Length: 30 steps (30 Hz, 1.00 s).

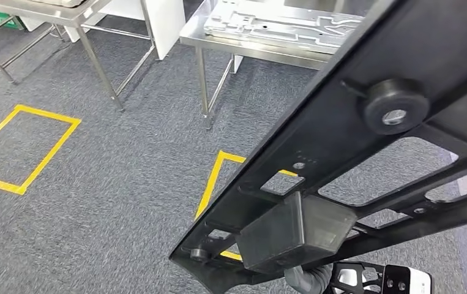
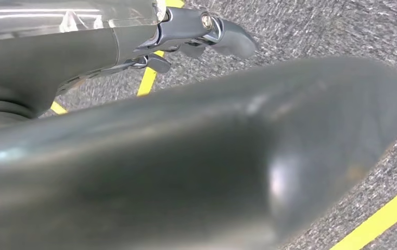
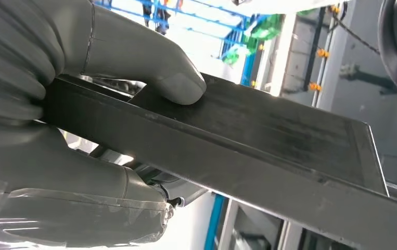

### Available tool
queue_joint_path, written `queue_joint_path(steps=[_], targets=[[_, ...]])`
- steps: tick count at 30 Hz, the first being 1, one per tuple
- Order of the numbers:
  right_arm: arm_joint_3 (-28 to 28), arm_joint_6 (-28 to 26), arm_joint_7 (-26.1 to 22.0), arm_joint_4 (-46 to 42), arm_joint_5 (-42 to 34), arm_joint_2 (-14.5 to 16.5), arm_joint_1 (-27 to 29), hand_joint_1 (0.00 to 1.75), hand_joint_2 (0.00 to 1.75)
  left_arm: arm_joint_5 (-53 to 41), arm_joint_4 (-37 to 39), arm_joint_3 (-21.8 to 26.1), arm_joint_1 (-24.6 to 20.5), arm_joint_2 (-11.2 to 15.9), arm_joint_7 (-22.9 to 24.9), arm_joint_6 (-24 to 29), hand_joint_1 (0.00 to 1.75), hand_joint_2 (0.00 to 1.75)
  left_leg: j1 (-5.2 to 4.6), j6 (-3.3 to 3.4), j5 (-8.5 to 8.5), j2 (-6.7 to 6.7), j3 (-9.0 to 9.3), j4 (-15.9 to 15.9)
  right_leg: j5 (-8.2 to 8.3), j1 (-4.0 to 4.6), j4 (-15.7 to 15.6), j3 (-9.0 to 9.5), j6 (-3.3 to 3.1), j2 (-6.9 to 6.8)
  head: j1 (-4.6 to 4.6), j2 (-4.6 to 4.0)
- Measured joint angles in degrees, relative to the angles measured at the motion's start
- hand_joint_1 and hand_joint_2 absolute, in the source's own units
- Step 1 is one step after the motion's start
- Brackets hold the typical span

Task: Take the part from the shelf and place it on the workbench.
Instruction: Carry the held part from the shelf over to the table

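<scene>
The part [image 1: 341, 122] is a long black frame with cut-outs, a round knob and a boxy block, slanting across the head view above the floor. My right hand [image 3: 81, 104] grips its flat black edge [image 3: 264, 135], thumb pressed on top. In the left wrist view the big dark blur is the thumb of my left hand [image 2: 81, 47], whose fingers [image 2: 227, 36] reach out beside it; the hand is open. A grey ribbed wrist cover [image 1: 309, 278] shows beneath the part's low end. The steel workbench [image 1: 249, 49] stands ahead.
A silver machined plate [image 1: 280, 21] lies on the workbench. A second steel table [image 1: 53, 12] stands to the left. Yellow tape rectangles [image 1: 29, 147] [image 1: 209, 184] mark the grey carpet between me and the tables.
</scene>
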Motion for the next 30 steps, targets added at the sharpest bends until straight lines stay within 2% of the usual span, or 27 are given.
queue_joint_path(steps=[1, 3, 5, 6, 7, 8, 9, 10, 11, 12, 13, 16, 18, 19, 21, 22, 23, 24, 26, 27, 28, 30], targets=[[0.0, -0.1, 0.0, 0.0, 0.0, 0.0, 0.0, 1.75, 1.75, 0.0, 0.0, 0.0, -0.1, 0.0, 0.0, -0.2, 0.00, 0.00, 0.07, -0.31, -0.19, -0.11, 0.09, 0.1, 0.18, -0.14, -0.3, 0.09, -0.27, 0.34, 0.00, 0.00], [0.1, -0.4, -0.1, 0.0, 0.0, 0.1, -0.3, 1.75, 1.75, 0.0, 0.0, -0.1, -0.1, 0.1, 0.2, -0.5, 0.00, 0.00, 0.25, -0.87, -2.19, -1.98, -0.96, 2.8, 0.63, -0.50, -0.9, 0.31, -0.90, 0.96, -0.15, -0.01], [0.2, -0.6, -0.2, 0.1, 0.0, 0.2, -0.6, 1.75, 1.75, -0.1, 0.0, -0.1, 0.1, 0.2, 0.4, -0.6, 0.00, 0.00, 0.53, -1.28, -6.00, -4.27, -4.31, 10.0, 0.79, -0.54, -1.1, 0.28, -1.23, 1.57, -0.36, -0.01], [0.2, -0.6, -0.2, 0.3, 0.0, 0.2, -0.6, 1.75, 1.75, -0.1, 0.0, -0.1, 0.2, 0.2, 0.4, -0.6, 0.00, 0.00, 0.59, -1.44, -7.41, -4.71, -6.12, 13.8, 0.79, -0.50, -1.0, 0.20, -1.28, 1.91, -0.42, -0.01], [0.3, -0.6, -0.2, 0.4, 0.0, 0.2, -0.7, 1.75, 1.75, -0.1, 0.0, -0.1, 0.3, 0.2, 0.5, -0.7, 0.00, 0.00, 0.62, -1.57, -7.84, -4.89, -7.32, 16.1, 0.76, -0.47, -0.9, 0.16, -1.29, 2.25, -0.44, 0.00], [0.3, -0.6, -0.2, 0.6, 0.0, 0.2, -0.8, 1.75, 1.75, -0.1, 0.0, -0.1, 0.4, 0.3, 0.5, -0.7, 0.00, 0.00, 0.64, -1.63, -7.06, -4.95, -7.49, 16.2, 0.71, -0.47, -0.8, 0.14, -1.27, 2.59, -0.44, 0.00], [0.3, -0.6, -0.2, 0.7, -0.1, 0.2, -0.9, 1.75, 1.75, -0.1, 0.0, -0.1, 0.5, 0.3, 0.5, -0.8, 0.00, 0.00, 0.70, -1.64, -5.25, -4.95, -6.55, 14.0, 0.63, -0.50, -0.5, 0.14, -1.17, 2.93, -0.45, 0.00], [0.3, -0.6, -0.3, 0.8, -0.1, 0.2, -1.2, 1.75, 1.75, -0.1, 0.0, -0.1, 0.5, 0.4, 0.5, -0.9, 0.00, 0.00, 0.79, -1.59, -2.98, -4.97, -4.80, 10.1, 0.49, -0.55, -0.3, 0.14, -1.01, 3.21, -0.46, 0.00], [0.3, -0.6, -0.4, 0.9, -0.3, 0.2, -1.4, 1.75, 1.75, -0.1, 0.0, -0.1, 0.4, 0.5, 0.5, -1.0, 0.00, 0.00, 0.78, -1.49, -1.41, -5.07, -3.05, 6.1, 0.31, -0.49, 0.0, 0.07, -0.78, 3.45, -0.47, -0.01], [0.3, -0.6, -0.5, 1.0, -0.4, 0.2, -1.7, 1.75, 1.75, -0.1, 0.0, -0.1, 0.4, 0.5, 0.5, -1.0, 0.00, 0.00, 0.77, -1.21, -0.39, -5.18, -1.76, 3.2, 0.18, -0.41, 0.3, -0.06, -0.50, 3.66, -0.50, -0.01], [0.3, -0.6, -0.6, 1.1, -0.6, 0.2, -1.9, 1.75, 1.75, -0.1, 0.0, -0.1, 0.3, 0.6, 0.5, -1.1, 0.00, 0.00, 0.71, -0.88, -0.11, -5.29, -1.15, 1.6, 0.11, -0.31, 0.6, -0.22, -0.20, 3.79, -0.50, -0.01], [0.3, -0.6, -1.0, 1.5, -1.3, 0.0, -2.6, 1.75, 1.75, -0.1, 0.0, -0.1, 0.2, 0.6, 0.3, -1.3, 0.00, 0.00, 0.49, 0.49, 0.02, -5.35, -1.25, 1.1, 0.12, -0.39, 0.7, -0.51, 0.82, 3.90, -0.46, 0.00], [0.3, -0.6, -1.2, 1.8, -1.7, -0.3, -3.2, 1.75, 1.75, -0.1, 0.0, -0.1, 0.2, 0.6, 0.2, -1.3, 0.00, 0.00, 0.56, 1.29, 0.43, -5.25, -1.24, 0.8, -1.62, -0.56, 3.0, -1.53, 1.35, 3.75, -0.33, 0.00], [0.3, -0.7, -1.2, 1.9, -2.0, -0.4, -3.5, 1.75, 1.75, -0.1, 0.0, -0.1, 0.1, 0.6, 0.1, -1.3, 0.00, 0.00, 0.58, 1.55, 0.57, -5.18, -1.28, 0.7, -3.39, -0.62, 6.0, -2.84, 1.52, 3.68, -0.25, 0.00], [0.3, -0.8, -1.2, 2.3, -2.8, -1.0, -4.0, 1.75, 1.75, -0.1, 0.0, -0.1, 0.1, 0.7, 0.0, -1.5, 0.00, 0.00, 0.44, 1.74, 0.64, -5.11, -1.51, 0.8, -7.09, -0.64, 14.0, -6.58, 1.71, 3.64, -0.19, 0.00], [0.3, -0.9, -1.2, 2.6, -3.4, -1.3, -4.2, 1.75, 1.75, -0.1, 0.0, -0.1, 0.2, 0.7, -0.1, -1.6, 0.00, 0.00, 0.35, 1.76, 0.65, -5.10, -1.57, 0.8, -7.86, -0.63, 16.9, -7.89, 1.73, 3.64, -0.19, 0.00], [0.3, -1.1, -1.2, 2.8, -4.1, -1.7, -4.5, 1.75, 1.75, -0.1, 0.0, -0.1, 0.2, 0.7, -0.2, -1.7, 0.00, 0.00, 0.27, 1.77, 0.65, -5.10, -1.59, 0.8, -7.48, -0.62, 17.6, -8.19, 1.65, 3.64, -0.19, 0.00], [0.3, -1.3, -1.2, 3.1, -4.8, -2.2, -5.0, 1.75, 1.75, -0.1, 0.0, -0.1, 0.2, 0.7, -0.2, -1.8, 0.00, 0.00, 0.20, 1.76, 0.64, -5.11, -1.55, 0.9, -6.02, -0.58, 15.8, -7.31, 1.47, 3.63, -0.18, 0.00], [0.3, -1.7, -1.2, 3.6, -6.2, -3.0, -6.3, 1.75, 1.75, -0.1, 0.0, -0.1, 0.2, 0.7, -0.3, -1.9, 0.00, 0.00, 0.05, 1.69, 0.60, -5.13, -1.44, 0.9, -2.11, -0.36, 7.6, -3.32, 0.75, 3.54, -0.17, -0.01], [0.4, -1.9, -1.2, 3.8, -7.0, -3.5, -7.1, 1.75, 1.75, -0.1, 0.0, -0.1, 0.1, 0.7, -0.4, -2.0, 0.00, 0.00, -0.08, 1.56, 0.56, -5.13, -1.47, 0.9, -0.83, -0.18, 4.0, -1.69, 0.42, 3.44, -0.19, -0.01], [0.4, -2.1, -1.2, 4.0, -7.9, -4.0, -8.0, 1.75, 1.75, -0.1, 0.0, -0.1, 0.1, 0.7, -0.5, -2.0, 0.00, 0.00, -0.16, 1.35, 0.55, -5.11, -1.55, 1.0, -0.21, 0.00, 1.7, -0.72, 0.14, 3.36, -0.21, -0.01], [0.6, -2.7, -1.2, 4.5, -10.0, -5.1, -9.7, 1.75, 1.75, -0.1, 0.0, -0.1, 0.1, 0.8, -0.7, -2.1, 0.00, 0.00, -0.19, 0.79, 0.60, -5.02, -1.69, 0.9, -0.10, 0.28, 0.7, -0.56, -0.18, 3.32, -0.22, 0.00]])
